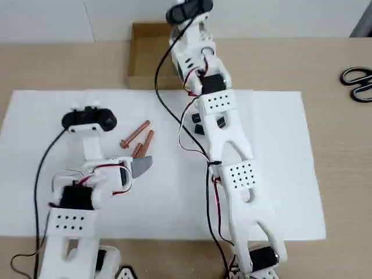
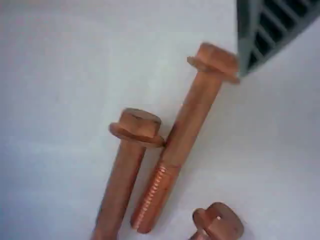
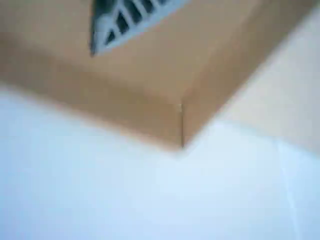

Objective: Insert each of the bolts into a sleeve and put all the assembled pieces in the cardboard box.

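Left gripper (image 1: 141, 165): Your left tool sits low over the white sheet (image 1: 285, 174), at about 8 o'clock in the high view. You cannot tell whether it is open or closed.
Bolts: You have three copper-coloured bolts lying flat on the sheet, at 12 o'clock from the left gripper.
Long bolt (image 2: 186, 145): Its thread is bare at the tip, and its head lies nearest the gripper's grey part in the left wrist view.
Second bolt (image 2: 131, 165): It lies alongside the long bolt, with its head flange touching that bolt's shaft.
Third bolt (image 2: 218, 226): You see mostly its head, just beside the long bolt's threaded end.
Right gripper (image 3: 127, 20): Your right arm stretches to 12 o'clock with the tool above a corner of the cardboard box. You cannot tell whether it is open or closed.
Cardboard box (image 1: 145, 55): It is open-topped and stands on the bare table (image 1: 58, 64), against the sheet's 12 o'clock edge.
Scissors (image 1: 356, 83): They lie on the table at 2 o'clock, well apart from both arms.
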Tool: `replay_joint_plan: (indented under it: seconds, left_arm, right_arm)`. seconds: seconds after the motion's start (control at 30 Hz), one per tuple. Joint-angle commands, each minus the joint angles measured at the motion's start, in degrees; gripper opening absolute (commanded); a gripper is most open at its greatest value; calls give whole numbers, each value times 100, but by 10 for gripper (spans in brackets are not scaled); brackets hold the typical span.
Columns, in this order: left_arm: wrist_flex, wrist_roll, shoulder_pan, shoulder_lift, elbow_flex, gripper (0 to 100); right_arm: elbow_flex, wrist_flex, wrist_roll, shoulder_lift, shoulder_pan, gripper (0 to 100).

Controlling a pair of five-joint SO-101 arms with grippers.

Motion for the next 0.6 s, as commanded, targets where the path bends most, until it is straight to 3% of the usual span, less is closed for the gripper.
replay_joint_plan:
  seconds: [0.0,0.2,0.57]
  left_arm:
    - [-1011,-26,9,-97,593,356]
    - [-2092,-9,0,-97,1508,356]
    - [-2092,-9,-18,-97,1490,356]
  right_arm:
    - [-519,479,62,-251,13,151]
    - [-536,1253,62,-1420,31,151]
    - [-536,2879,62,-3099,57,151]
